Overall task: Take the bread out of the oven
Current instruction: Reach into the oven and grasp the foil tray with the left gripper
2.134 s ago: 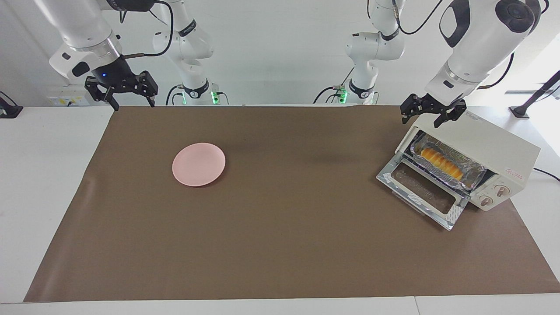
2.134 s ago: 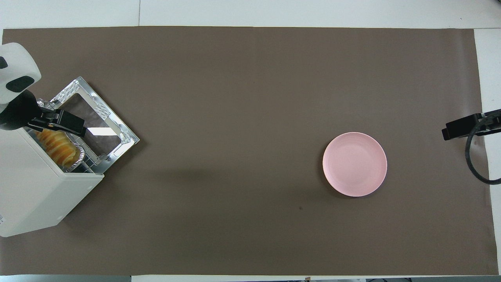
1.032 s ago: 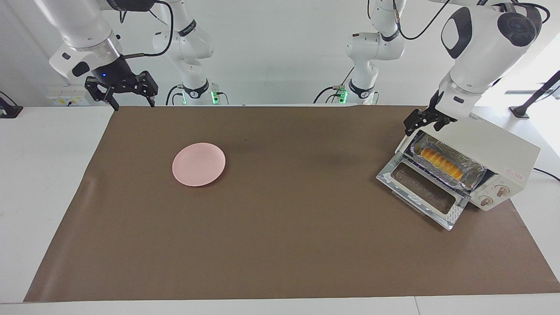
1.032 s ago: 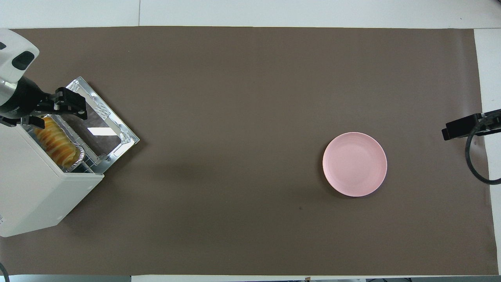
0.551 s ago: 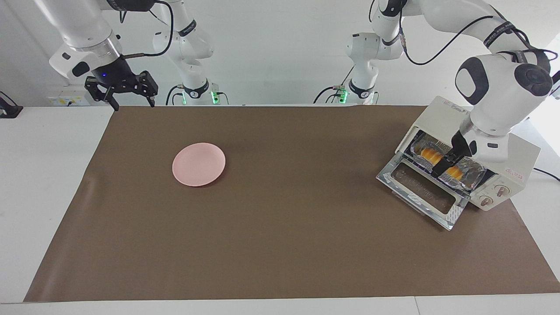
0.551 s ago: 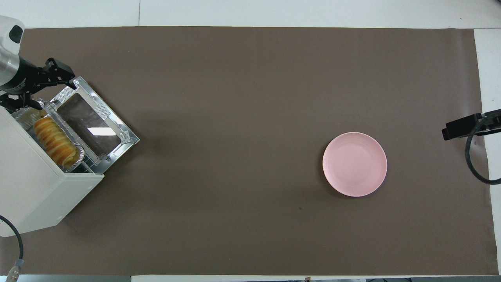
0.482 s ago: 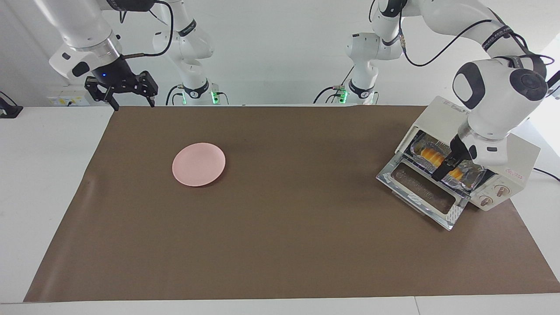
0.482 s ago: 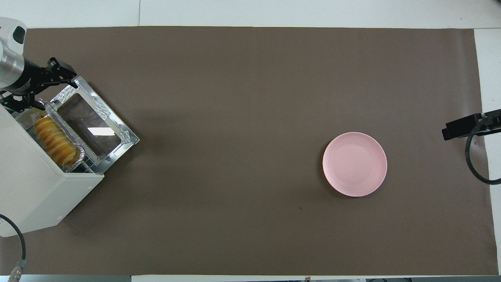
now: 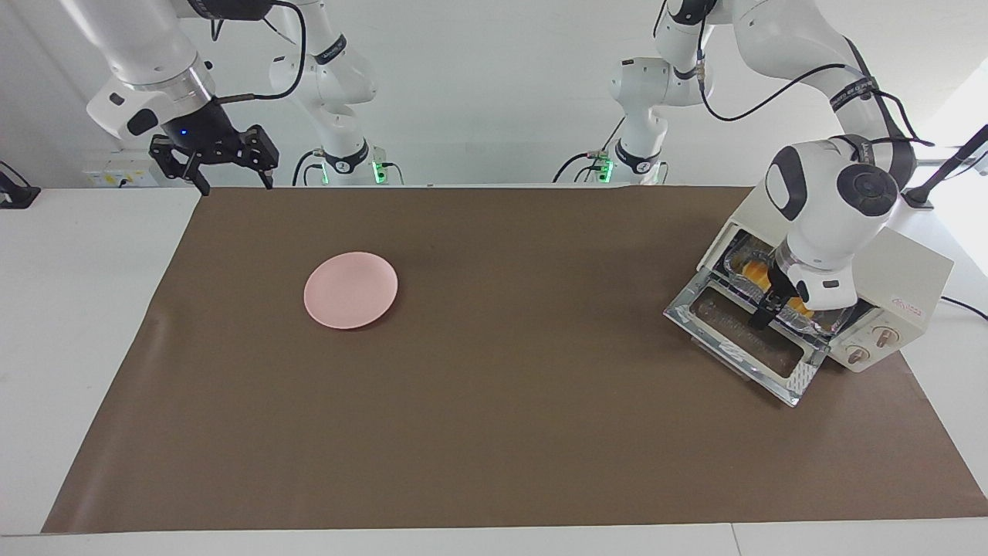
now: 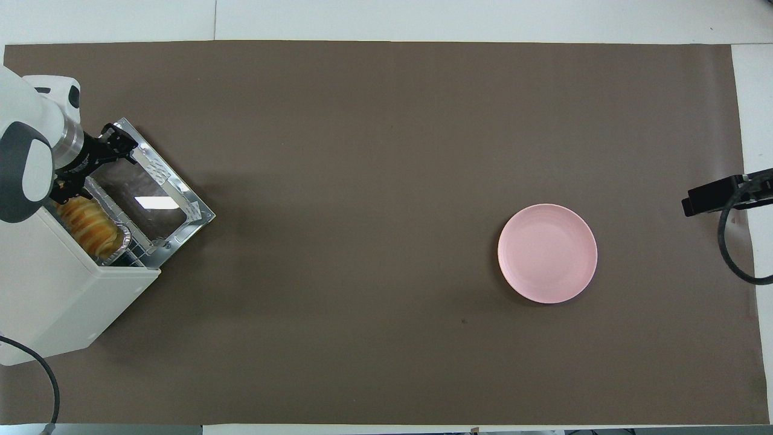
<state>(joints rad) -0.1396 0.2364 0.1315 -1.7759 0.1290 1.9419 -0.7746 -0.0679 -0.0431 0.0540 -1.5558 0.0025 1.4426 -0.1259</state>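
Note:
The cream-white oven (image 9: 907,266) stands at the left arm's end of the table with its glass door (image 9: 741,340) dropped open. The golden-orange bread (image 9: 751,269) lies in a foil tray (image 9: 840,315) on the rack inside and also shows in the overhead view (image 10: 92,225). My left gripper (image 9: 772,306) is open at the oven's mouth, low over the tray's front edge, and hides the middle of the bread. In the overhead view it (image 10: 93,175) spans the end of the bread farther from the robots. My right gripper (image 9: 235,184) is open and waits in the air.
A pink plate (image 9: 351,289) lies on the brown mat (image 9: 494,432) toward the right arm's end, also seen in the overhead view (image 10: 547,253). The oven's two knobs (image 9: 872,345) face away from the robots. The right gripper's tip (image 10: 711,196) shows at the mat's edge.
My left arm has swung from above the oven's top edge round to its open mouth and come down over the bread and tray. The right arm, plate and oven have not moved.

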